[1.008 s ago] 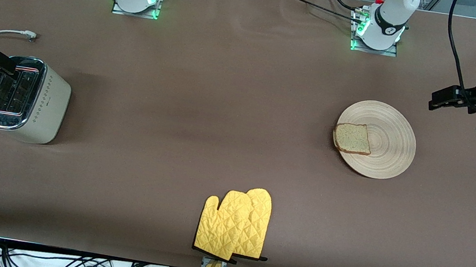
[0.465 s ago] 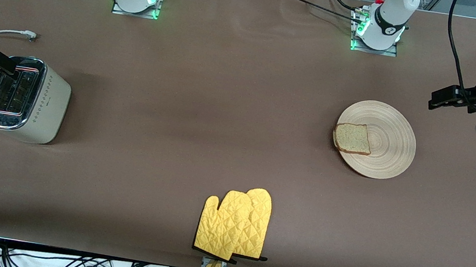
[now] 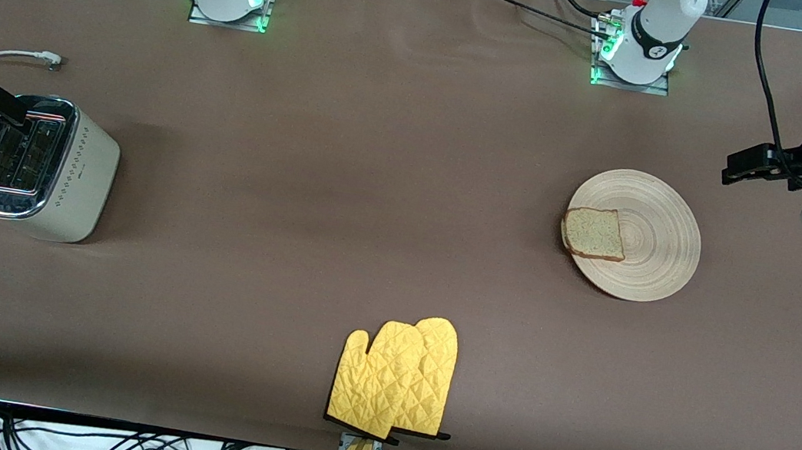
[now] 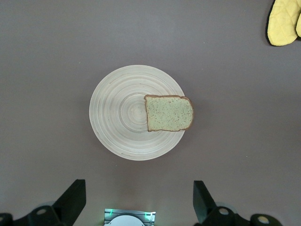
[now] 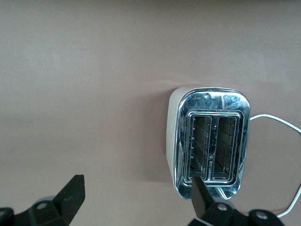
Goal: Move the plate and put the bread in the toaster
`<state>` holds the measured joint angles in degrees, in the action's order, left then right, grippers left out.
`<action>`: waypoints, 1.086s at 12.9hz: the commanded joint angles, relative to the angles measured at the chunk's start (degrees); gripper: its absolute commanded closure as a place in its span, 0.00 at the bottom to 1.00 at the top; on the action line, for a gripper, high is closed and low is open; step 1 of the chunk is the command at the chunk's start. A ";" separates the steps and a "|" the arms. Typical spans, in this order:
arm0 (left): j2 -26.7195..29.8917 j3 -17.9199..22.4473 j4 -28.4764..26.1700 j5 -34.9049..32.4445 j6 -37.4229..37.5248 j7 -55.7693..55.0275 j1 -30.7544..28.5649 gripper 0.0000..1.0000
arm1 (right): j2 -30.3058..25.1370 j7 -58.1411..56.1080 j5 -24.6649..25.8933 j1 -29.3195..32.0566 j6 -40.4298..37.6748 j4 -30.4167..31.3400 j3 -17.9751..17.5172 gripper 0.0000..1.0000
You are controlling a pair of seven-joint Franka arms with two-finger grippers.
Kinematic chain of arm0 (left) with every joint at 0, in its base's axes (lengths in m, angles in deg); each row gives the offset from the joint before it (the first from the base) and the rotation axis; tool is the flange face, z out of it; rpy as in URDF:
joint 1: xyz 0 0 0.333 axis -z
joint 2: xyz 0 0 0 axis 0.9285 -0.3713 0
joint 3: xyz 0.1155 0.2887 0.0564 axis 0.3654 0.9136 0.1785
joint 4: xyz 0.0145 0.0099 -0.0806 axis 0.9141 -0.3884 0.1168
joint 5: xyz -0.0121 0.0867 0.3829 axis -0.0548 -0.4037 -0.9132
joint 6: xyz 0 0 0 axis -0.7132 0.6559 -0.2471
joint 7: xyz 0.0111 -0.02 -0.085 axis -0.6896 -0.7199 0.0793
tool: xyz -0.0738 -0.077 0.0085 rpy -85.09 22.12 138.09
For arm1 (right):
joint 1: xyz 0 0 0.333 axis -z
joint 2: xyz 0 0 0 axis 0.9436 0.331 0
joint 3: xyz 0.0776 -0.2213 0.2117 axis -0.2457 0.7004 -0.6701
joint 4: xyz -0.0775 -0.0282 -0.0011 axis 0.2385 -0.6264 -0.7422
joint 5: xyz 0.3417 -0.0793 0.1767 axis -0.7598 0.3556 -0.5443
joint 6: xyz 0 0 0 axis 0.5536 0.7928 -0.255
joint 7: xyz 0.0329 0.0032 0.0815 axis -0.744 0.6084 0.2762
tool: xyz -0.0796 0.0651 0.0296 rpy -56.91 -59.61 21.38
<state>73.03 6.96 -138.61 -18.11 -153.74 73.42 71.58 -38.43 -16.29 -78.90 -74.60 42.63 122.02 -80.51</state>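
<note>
Listing front view: plate (image 3: 643,237) holding bread (image 3: 593,233) at its rim, toward the left arm's end; toaster (image 3: 41,166) toward the right arm's end.

Left wrist view: left gripper (image 4: 138,200) spread open, empty, plate ahead.

Right wrist view: right gripper (image 5: 136,200) spread open over toaster's empty slots.

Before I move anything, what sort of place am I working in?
Probably a robotics lab staged as a kitchen counter: a toaster, bread on a plate and oven mitts sit on a brown-covered table with loose cables along its edge.

bread (image 3: 594,233) on plate (image 3: 662,213) | toaster (image 3: 41,166) well apart — yellow mitts (image 3: 395,385) between
</note>
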 commanded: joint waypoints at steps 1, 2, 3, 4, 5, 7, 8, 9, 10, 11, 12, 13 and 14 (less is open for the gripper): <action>1.15 0.21 -1.04 1.03 0.26 0.47 -0.48 0.00 | 0.08 0.33 -0.04 0.23 -0.14 -0.46 -0.21 0.00; 1.15 0.21 -1.04 1.03 0.26 0.47 -0.48 0.00 | 0.08 0.33 -0.04 0.32 -0.14 -0.46 -0.21 0.00; 1.15 0.21 -1.13 1.03 0.26 0.47 -0.57 0.00 | 0.08 0.33 -0.04 0.32 -0.14 -0.46 -0.12 0.00; 1.15 0.21 -1.13 1.03 0.35 0.47 -0.65 0.00 | 0.08 0.33 -0.04 0.32 -0.14 -0.46 -0.12 0.00; 1.15 0.21 -1.04 1.03 0.26 0.47 -0.74 0.00 | 0.08 0.33 -0.04 0.32 -0.14 -0.46 -0.12 0.00; 0.10 0.21 -0.96 1.03 0.08 0.39 -0.66 0.00 | 0.08 0.33 -0.04 0.32 -0.23 -0.46 -0.12 0.00; -0.08 0.21 -1.04 1.03 0.08 0.39 -0.74 0.00 | 0.08 0.33 -0.04 0.32 -0.14 -0.46 -0.12 0.00; -0.08 0.21 -1.22 1.29 0.00 0.39 -1.18 0.00 | 0.08 0.33 -0.04 0.32 -0.14 -0.46 -0.12 0.00; -0.17 0.30 -1.39 1.99 0.08 0.39 -2.14 0.00 | 0.08 0.33 -0.04 0.32 -0.14 -0.46 -0.12 0.00; -0.17 0.30 -2.52 2.17 0.00 0.47 -3.54 0.00 | 0.08 0.33 -0.04 0.32 -0.23 -0.46 -0.12 0.00; -0.08 0.21 -4.36 4.09 -0.35 1.26 -7.47 0.00 | 0.08 0.33 -0.04 0.41 -0.23 -0.46 -0.12 0.00; -0.17 0.30 -6.12 6.72 -0.62 6.49 -11.43 0.00 | 0.08 0.33 -0.04 0.58 -0.23 -0.46 -0.12 0.00; -0.35 0.30 -8.49 7.44 -2.45 13.76 -15.38 0.00 | 0.08 0.33 -0.12 0.67 -0.23 -0.46 -0.12 0.00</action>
<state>72.27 7.48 -142.72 -14.22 -154.00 77.56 63.57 -38.43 -16.29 -78.90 -74.50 42.63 122.02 -80.43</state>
